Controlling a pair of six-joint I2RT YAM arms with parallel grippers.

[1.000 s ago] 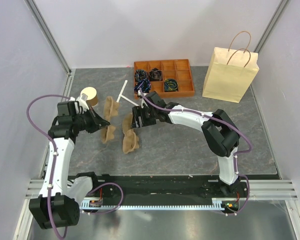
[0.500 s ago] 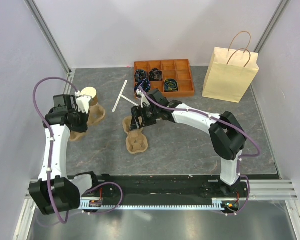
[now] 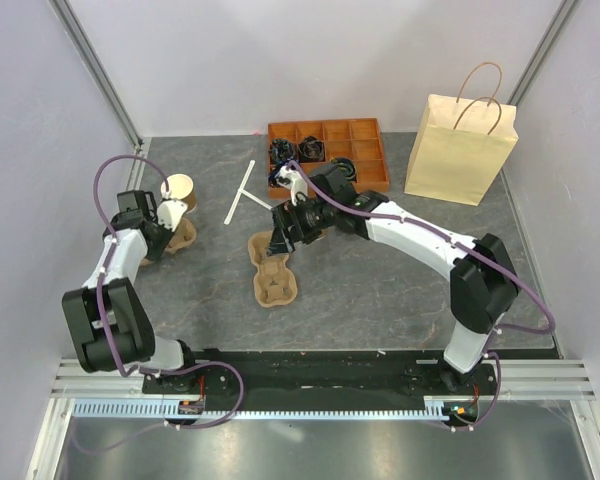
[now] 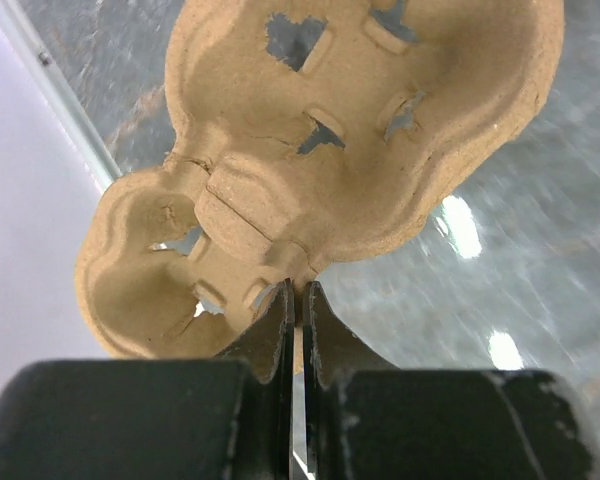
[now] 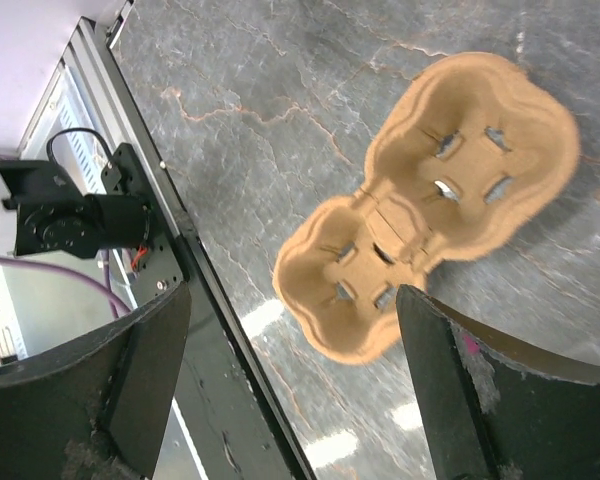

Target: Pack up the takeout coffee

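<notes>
Since a sec ago the two cup holders have come apart: the L gripper (image 4: 298, 300) has swung out to the table's far-left side w/ its one, and the R gripper (image 5: 295, 300) has let the other go and opened up. L jaws are pinched together on the thin rim at the waist of the left cup holder (image 4: 320, 130). R jaws stand wide apart above the middle cup holder (image 5: 430, 200), which lies flat on the table (image 3: 380, 290), touching neither finger. The only cup (image 3: 180, 188) we see sits just beyond the L gripper, by the left cup holder; its cream inside shows, w/ no black lid on it that we can make out. The paper bag (image 3: 460, 150) stands upright at the far right, well apart from the cup. So, as we judge it, packing has barely begun: holders split, but the cup is in neither holder nor bag. L arm is folded back tight along the left edge, wrist aimed down; R arm reaches long across to the table's middle.
</notes>
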